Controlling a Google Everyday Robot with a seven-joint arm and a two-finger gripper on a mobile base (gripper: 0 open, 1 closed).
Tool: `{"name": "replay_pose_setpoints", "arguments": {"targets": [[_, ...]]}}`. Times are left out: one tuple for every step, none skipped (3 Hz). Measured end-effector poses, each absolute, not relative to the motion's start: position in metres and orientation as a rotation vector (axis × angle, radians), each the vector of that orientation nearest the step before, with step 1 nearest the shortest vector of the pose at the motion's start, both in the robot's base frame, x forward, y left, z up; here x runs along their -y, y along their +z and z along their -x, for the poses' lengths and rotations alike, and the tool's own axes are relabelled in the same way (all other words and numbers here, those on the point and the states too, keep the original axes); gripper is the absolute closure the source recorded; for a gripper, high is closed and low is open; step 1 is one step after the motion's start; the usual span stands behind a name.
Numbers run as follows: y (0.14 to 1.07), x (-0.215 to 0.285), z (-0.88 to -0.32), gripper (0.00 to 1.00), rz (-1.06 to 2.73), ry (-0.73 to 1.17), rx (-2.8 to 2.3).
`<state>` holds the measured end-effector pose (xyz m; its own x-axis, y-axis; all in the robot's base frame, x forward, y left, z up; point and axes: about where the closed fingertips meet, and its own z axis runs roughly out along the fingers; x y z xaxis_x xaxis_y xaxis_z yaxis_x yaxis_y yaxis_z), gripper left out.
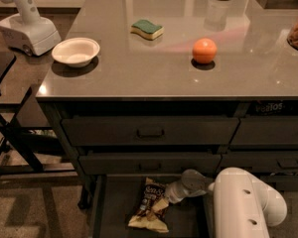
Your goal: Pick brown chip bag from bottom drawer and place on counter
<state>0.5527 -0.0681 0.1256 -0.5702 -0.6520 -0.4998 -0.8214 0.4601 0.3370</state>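
The gripper [161, 204] is down inside the open bottom drawer [114, 207], right up against the right side of the brown chip bag [145, 211]. Honestly can't tell if it has actually grabbed it.

The bag lies on the drawer floor, below the counter [149, 76] front edge, so I'd say the lift and the placing are both left to do. The exit looks tight, with two closed drawer fronts and the counter lip overhead.

Up top there's bare room along the front edge, between the white bowl [76, 51] near the front-left corner and the orange [204, 50]. A sponge [147, 29] sits further back.
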Motion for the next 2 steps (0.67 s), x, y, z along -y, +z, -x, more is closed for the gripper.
{"name": "replay_pose_setpoints", "arguments": {"targets": [[0.1260,0.0680,-0.5526,1.00,1.257,0.802,-2.414],[0.1322,0.0681,-0.5528,1.00,1.257,0.802,-2.414]]}}
